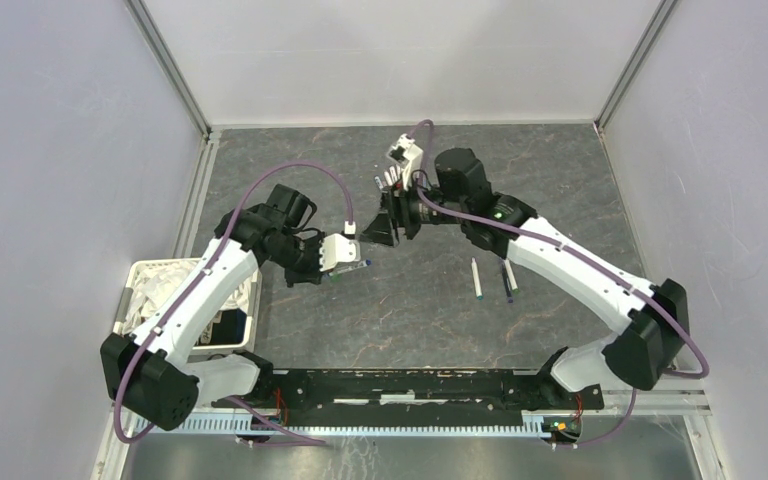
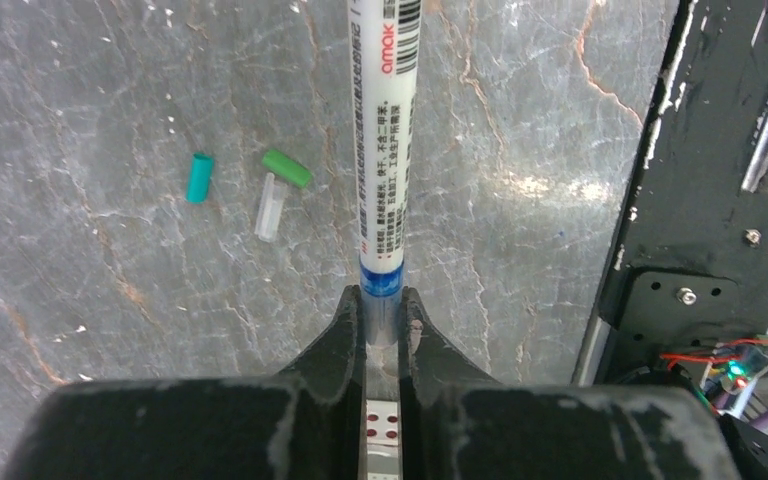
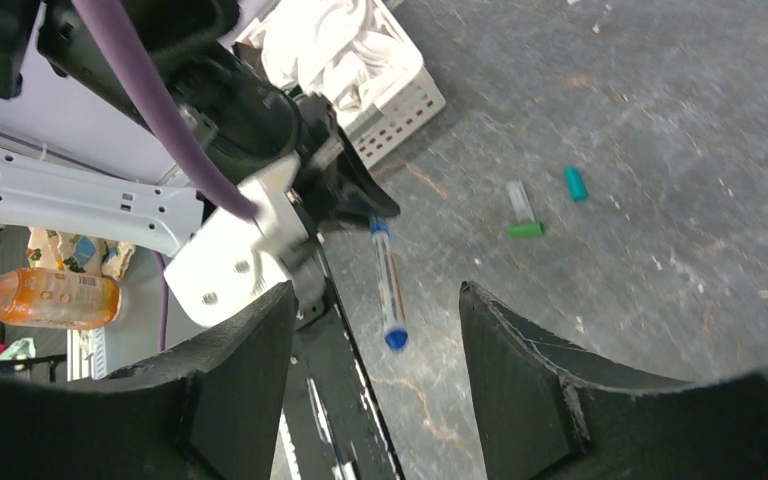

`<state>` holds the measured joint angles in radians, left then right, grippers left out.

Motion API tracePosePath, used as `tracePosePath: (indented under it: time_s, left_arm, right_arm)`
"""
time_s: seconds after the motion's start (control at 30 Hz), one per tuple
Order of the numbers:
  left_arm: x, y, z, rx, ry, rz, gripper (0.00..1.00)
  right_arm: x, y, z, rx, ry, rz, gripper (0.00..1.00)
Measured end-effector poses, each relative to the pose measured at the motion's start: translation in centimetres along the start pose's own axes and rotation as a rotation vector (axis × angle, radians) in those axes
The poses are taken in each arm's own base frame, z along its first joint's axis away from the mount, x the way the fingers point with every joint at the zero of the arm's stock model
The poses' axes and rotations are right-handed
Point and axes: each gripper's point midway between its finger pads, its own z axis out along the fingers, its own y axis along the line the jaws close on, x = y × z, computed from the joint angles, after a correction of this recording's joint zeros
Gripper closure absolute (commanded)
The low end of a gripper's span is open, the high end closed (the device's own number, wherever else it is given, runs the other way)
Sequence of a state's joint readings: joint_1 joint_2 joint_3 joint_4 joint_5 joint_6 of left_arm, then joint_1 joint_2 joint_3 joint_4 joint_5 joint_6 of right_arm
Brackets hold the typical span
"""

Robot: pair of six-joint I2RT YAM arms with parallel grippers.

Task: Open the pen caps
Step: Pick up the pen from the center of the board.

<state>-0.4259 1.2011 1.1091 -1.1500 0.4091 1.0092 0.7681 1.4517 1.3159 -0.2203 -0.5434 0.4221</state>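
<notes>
My left gripper (image 2: 383, 300) is shut on the tail end of a pen (image 2: 384, 150), a slim white barrel with a blue band. It also shows from above as the left gripper (image 1: 346, 260). The pen's blue cap (image 3: 395, 338) points toward my right gripper (image 3: 377, 290), whose black fingers (image 3: 520, 370) stand open with nothing between them. That cap hangs in the gap as seen from the right wrist, touching neither finger. From above, the right gripper (image 1: 380, 230) sits just right of the left one. Three loose pen caps lie on the table: teal (image 2: 198, 177), green (image 2: 287, 167), clear (image 2: 270, 207).
Three more pens (image 1: 476, 279) (image 1: 509, 281) lie on the dark stone table right of centre. A white basket (image 1: 150, 290) with white contents stands at the left edge. The black base rail (image 1: 410, 385) runs along the near edge. An orange bottle (image 3: 55, 297) lies beyond the table.
</notes>
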Motion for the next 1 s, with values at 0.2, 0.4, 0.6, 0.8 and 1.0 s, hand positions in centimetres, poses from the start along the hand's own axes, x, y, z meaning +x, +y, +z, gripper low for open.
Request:
tracePosePath:
  time_s: [0.2, 0.4, 0.6, 0.8, 1.0]
  left_arm:
    - [-0.6, 1.2, 0.1, -0.046, -0.020, 0.030, 0.98]
    - [-0.7, 1.6, 0.1, -0.063, -0.023, 0.037, 0.98]
    - [-1.3, 1.4, 0.0, -0.057, -0.032, 0.059, 0.98]
    - [-1.7, 0.8, -0.1, -0.051, -0.033, 0.083, 0.98]
    - [-1.8, 0.6, 0.1, -0.048, -0.023, 0.109, 0.98]
  right_arm:
    - [0.6, -1.3, -3.3, 0.037, -0.012, 0.033, 0.31]
    - [1.6, -1.1, -4.0, 0.016, -0.005, 0.040, 0.32]
    - [4.1, -2.7, -1.9, 0.000, 0.078, 0.132, 0.35]
    - [6.3, -3.8, 1.2, -0.026, 0.173, 0.217, 0.35]
    - [8.0, -2.4, 3.3, -0.095, 0.247, 0.228, 0.37]
